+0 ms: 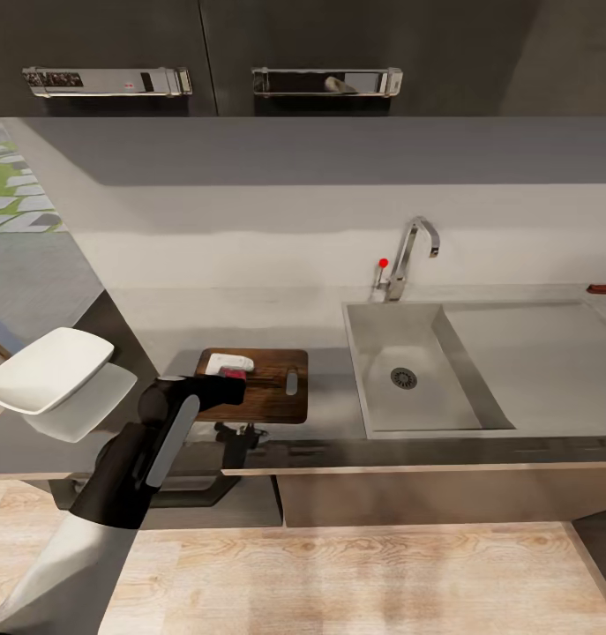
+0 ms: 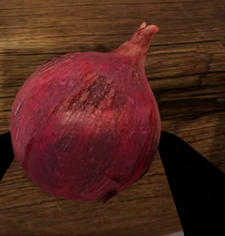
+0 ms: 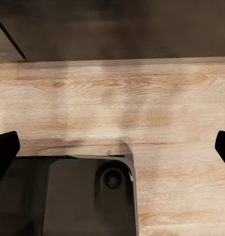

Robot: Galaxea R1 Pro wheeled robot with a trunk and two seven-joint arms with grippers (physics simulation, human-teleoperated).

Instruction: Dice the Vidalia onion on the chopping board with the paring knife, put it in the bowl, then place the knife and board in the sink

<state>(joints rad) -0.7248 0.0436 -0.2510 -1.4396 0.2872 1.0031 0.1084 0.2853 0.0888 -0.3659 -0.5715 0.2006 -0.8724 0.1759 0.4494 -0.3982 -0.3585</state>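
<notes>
Dark arm links of the left arm [image 1: 153, 450] are seen nearest the head camera, at about 7 o'clock, reaching up toward the chopping board [image 1: 272, 399]. At the arm's end the left gripper [image 1: 235, 377] is held over the board's left part, and a small red patch shows just beyond it. In the left wrist view the Vidalia onion [image 2: 85, 123] is seen whole between the two black fingers [image 2: 198, 191], with the wood grain of the board behind it; the gripper appears closed on the bulb, though whether the onion is resting on the board or held just above it cannot be told. The onion's long axis, root to pointed tip, is laid roughly across the line between the fingers. A white object [image 1: 229, 362] is seen at the board's far left corner; what it is cannot be told.

The right gripper [image 3: 112, 147] is seen spread wide and empty over wooden floor, so the left arm is judged the nearer one by far.

At 9 o'clock the bowl [image 1: 47, 370] is set on the countertop [image 1: 161, 326]. At 3 o'clock the sink [image 1: 413, 379] is seen, its basin bare, with the tap [image 1: 413, 251] behind. A reddish bar [image 1: 604, 288] at the far right edge may be the paring knife.
</notes>
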